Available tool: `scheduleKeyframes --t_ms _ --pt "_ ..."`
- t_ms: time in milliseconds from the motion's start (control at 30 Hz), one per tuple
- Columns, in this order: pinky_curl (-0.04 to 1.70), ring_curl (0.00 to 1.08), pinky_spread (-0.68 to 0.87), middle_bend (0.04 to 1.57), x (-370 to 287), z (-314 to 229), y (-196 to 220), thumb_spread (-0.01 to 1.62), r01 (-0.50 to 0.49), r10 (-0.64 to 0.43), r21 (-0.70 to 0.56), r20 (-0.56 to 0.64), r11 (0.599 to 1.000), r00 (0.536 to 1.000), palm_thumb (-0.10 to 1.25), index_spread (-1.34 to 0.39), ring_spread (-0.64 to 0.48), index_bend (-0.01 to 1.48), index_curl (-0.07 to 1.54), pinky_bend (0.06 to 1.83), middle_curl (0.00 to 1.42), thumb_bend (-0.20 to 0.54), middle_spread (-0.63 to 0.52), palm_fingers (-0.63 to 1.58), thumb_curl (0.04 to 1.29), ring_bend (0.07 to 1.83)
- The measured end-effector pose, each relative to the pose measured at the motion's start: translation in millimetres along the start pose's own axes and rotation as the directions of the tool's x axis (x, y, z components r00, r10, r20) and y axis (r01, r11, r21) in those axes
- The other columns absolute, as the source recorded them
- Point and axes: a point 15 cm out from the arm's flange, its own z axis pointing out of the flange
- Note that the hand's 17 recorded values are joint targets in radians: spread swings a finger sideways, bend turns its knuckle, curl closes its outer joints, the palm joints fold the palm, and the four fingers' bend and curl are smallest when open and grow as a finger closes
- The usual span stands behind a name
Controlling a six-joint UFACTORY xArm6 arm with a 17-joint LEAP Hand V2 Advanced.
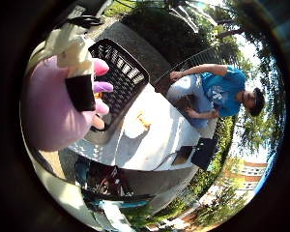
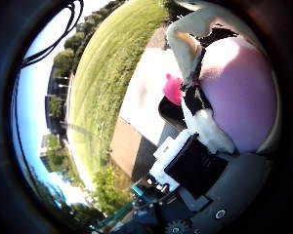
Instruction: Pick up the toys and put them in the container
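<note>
A soft pink plush toy (image 1: 46, 108) with brighter pink and purple tips fills much of the little finger side palm view, close to the palm. My right hand (image 1: 76, 60) has its white and black fingers curled round it. The same toy (image 2: 239, 92) shows in the thumb side palm view with a finger (image 2: 185, 46) wrapped over it. A black slatted container (image 1: 117, 77) stands on the white table (image 1: 154, 137), just beyond the toy. A small pale toy (image 1: 144, 119) lies on the table past the container.
A person in a blue shirt (image 1: 222, 89) sits at the table's far side, not touching the toys. A dark laptop (image 1: 198, 152) stands at the table's corner. A bin of items (image 1: 106, 181) lies below the table edge. Grass (image 2: 102, 87) lies around.
</note>
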Motion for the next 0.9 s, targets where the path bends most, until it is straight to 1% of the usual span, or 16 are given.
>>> scheduleKeyframes --t_ms 33,100,167,200,233,267,300,333,433,500,533,567,700,733,900 --pt "0.86 0.79 0.16 1.30 1.0 16.4 -3.1 1.14 -0.007 0.007 0.001 -0.001 1.000 1.000 0.86 -1.14 -0.05 0.65 1.09 1.55 1.01 -0.025 -0.17 0.69 0.75 1.53" --pt "0.82 0.73 0.20 1.18 5.7 44.9 -2.5 1.14 -0.019 0.019 -0.014 -0.001 1.000 1.000 0.84 -1.08 0.01 0.65 1.09 1.47 0.93 -0.031 -0.14 0.66 0.73 1.41" --pt "0.81 0.70 0.25 0.92 9.4 69.0 4.5 1.14 -0.015 0.015 -0.048 0.000 0.999 1.000 0.81 -0.98 0.06 0.58 1.07 1.35 0.84 -0.035 -0.13 0.22 0.70 1.29" --pt "0.80 0.68 0.28 0.79 11.2 78.3 7.5 1.14 -0.014 0.014 -0.061 0.000 0.998 1.000 0.80 -0.94 0.10 0.55 1.05 1.30 0.78 -0.034 -0.11 0.06 0.69 1.24" --pt "0.78 0.65 0.30 0.73 12.0 83.0 8.5 1.13 -0.004 0.004 -0.066 0.001 0.998 1.000 0.80 -0.91 0.11 0.53 1.03 1.28 0.75 -0.037 -0.10 -0.02 0.68 1.19" --pt "0.72 0.57 0.33 0.60 15.3 88.0 11.4 1.13 0.008 -0.008 -0.077 0.003 0.997 1.000 0.79 -0.84 0.15 0.45 0.97 1.22 0.66 -0.034 -0.07 -0.13 0.66 1.06" --pt "0.68 0.52 0.36 0.52 19.0 91.7 13.8 1.12 0.020 -0.020 -0.086 0.006 0.996 1.000 0.79 -0.79 0.18 0.39 0.93 1.19 0.62 -0.031 -0.05 -0.16 0.65 0.97" --pt "0.67 0.50 0.37 0.48 23.0 93.6 15.6 1.12 0.034 -0.033 -0.091 0.008 0.995 0.999 0.78 -0.77 0.19 0.36 0.91 1.18 0.59 -0.033 -0.04 -0.16 0.65 0.94" --pt "0.61 0.41 0.42 0.30 29.7 93.4 25.7 1.10 0.057 -0.055 -0.126 0.017 0.990 0.998 0.79 -0.66 0.24 0.15 0.76 1.15 0.49 -0.027 0.01 -0.17 0.62 0.79" --pt "0.58 0.38 0.45 0.22 37.3 81.7 37.0 1.10 0.069 -0.065 -0.163 0.030 0.984 0.997 0.79 -0.62 0.26 0.10 0.67 1.13 0.45 -0.029 0.03 -0.17 0.61 0.71" --pt "0.58 0.37 0.45 0.20 45.4 68.6 39.0 1.10 0.068 -0.063 -0.163 0.036 0.984 0.997 0.80 -0.61 0.27 0.09 0.65 1.12 0.45 -0.029 0.03 -0.16 0.60 0.70" --pt "0.56 0.35 0.47 0.18 49.1 51.3 39.1 1.09 0.074 -0.068 -0.154 0.044 0.985 0.997 0.79 -0.59 0.28 0.09 0.59 1.10 0.43 -0.031 0.05 -0.15 0.59 0.67" --pt "0.52 0.33 0.49 0.15 75.9 -16.5 52.2 1.08 0.081 -0.071 -0.134 0.078 0.988 0.994 0.79 -0.55 0.30 0.11 0.49 1.07 0.38 -0.029 0.07 -0.11 0.57 0.62" --pt "0.51 0.33 0.49 0.15 81.0 -26.2 54.4 1.07 0.080 -0.070 -0.129 0.079 0.988 0.994 0.79 -0.54 0.30 0.11 0.46 1.06 0.37 -0.029 0.08 -0.10 0.57 0.61" --pt "0.48 0.31 0.51 0.15 109.8 -90.9 70.7 1.07 0.065 -0.059 -0.093 0.063 0.994 0.996 0.79 -0.51 0.30 0.16 0.41 1.02 0.34 -0.029 0.08 -0.06 0.55 0.57"
